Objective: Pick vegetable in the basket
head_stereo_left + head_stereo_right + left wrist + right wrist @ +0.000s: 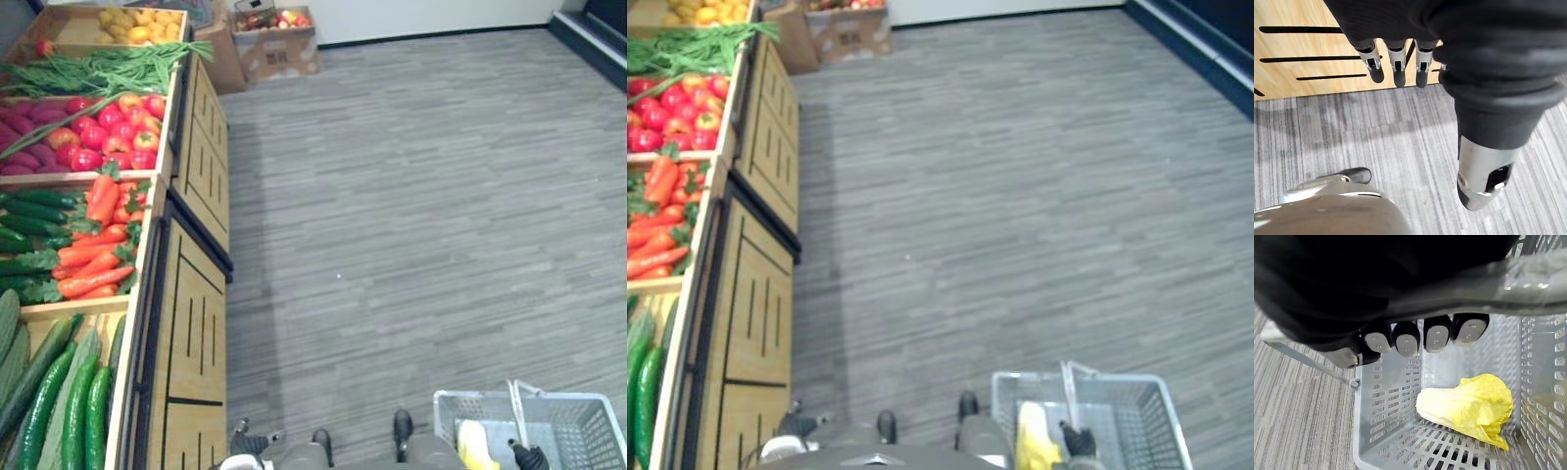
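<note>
Right robot hand [1422, 337]: fingers curled round the grey plastic handle [1537, 279] of the basket, gripping it.
Basket: a pale grey perforated plastic shopping basket [1386, 401], hanging from that handle at the robot's right side, above the floor.
Vegetable: a yellow, crinkled leafy head [1466, 406] lies on its side on the basket's bottom, near one corner.
Left robot hand [1397, 66]: fingers straight and relaxed, thumb apart, holding nothing; it hangs beside the slotted front of the light wooden produce stand [196, 323].
Stand, nearest bin: long green cucumbers [69, 401].
Next bin: orange carrots with green tops [98, 245] beside dark green cucumbers [29, 211].
Bin beyond: red tomatoes [113, 132] next to purple tubers [24, 137], with a bundle of long green stalks [98, 69] lying across its far edge.
Farthest bin: yellow produce [137, 24], too small to identify.
Past the stand: a brown cardboard box [274, 44] holding red and green produce.
Floor: grey striped carpet [421, 196].
</note>
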